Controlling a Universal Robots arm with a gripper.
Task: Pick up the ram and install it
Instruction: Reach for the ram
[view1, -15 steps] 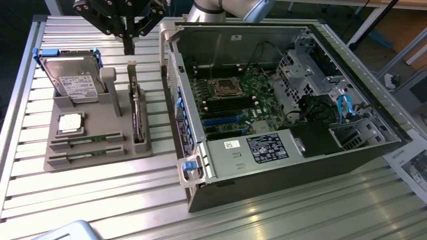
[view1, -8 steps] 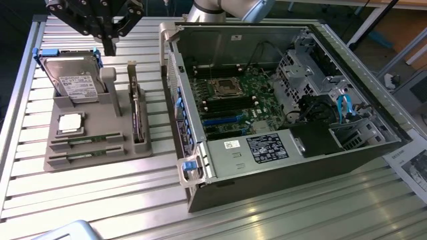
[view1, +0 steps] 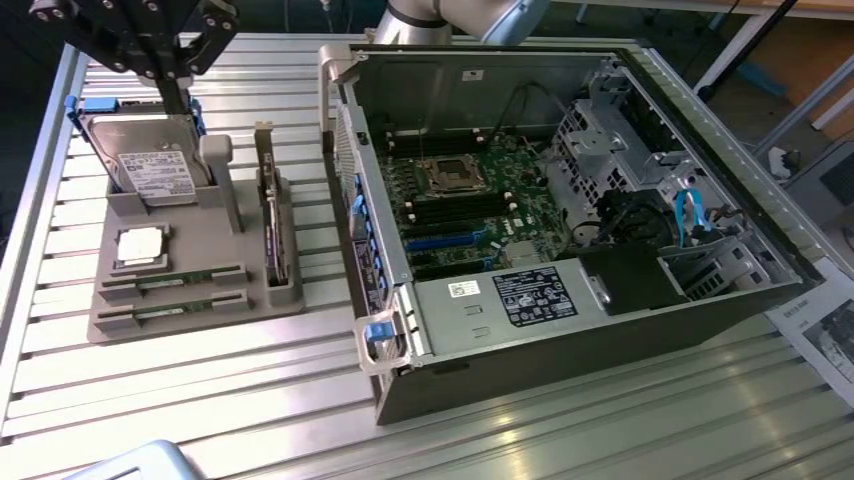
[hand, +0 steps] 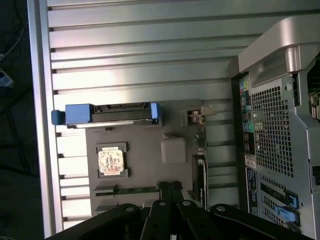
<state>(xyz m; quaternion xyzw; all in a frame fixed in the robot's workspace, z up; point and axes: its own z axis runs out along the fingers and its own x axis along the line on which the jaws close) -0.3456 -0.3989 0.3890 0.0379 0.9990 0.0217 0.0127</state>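
two fingers (hand: 163, 192) of the gripper (view1: 180, 100) are pressed together on nothing, hanging by the hard drive (view1: 150, 165) at the gray holder's (view1: 187, 325) far end. the ram (view1: 174, 279) lies in its near slots, well apart. bare slatted table (view1: 160, 400) opens near and at the exterior view's left, and the open computer case (view1: 534, 330) crowds the right. the drive's white label is unreadable.

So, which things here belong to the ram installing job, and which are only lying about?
For the job:
ram sticks in the grey holder
motherboard in the open computer case
gripper, shut

Only lying about:
hard drive
processor chip
expansion card
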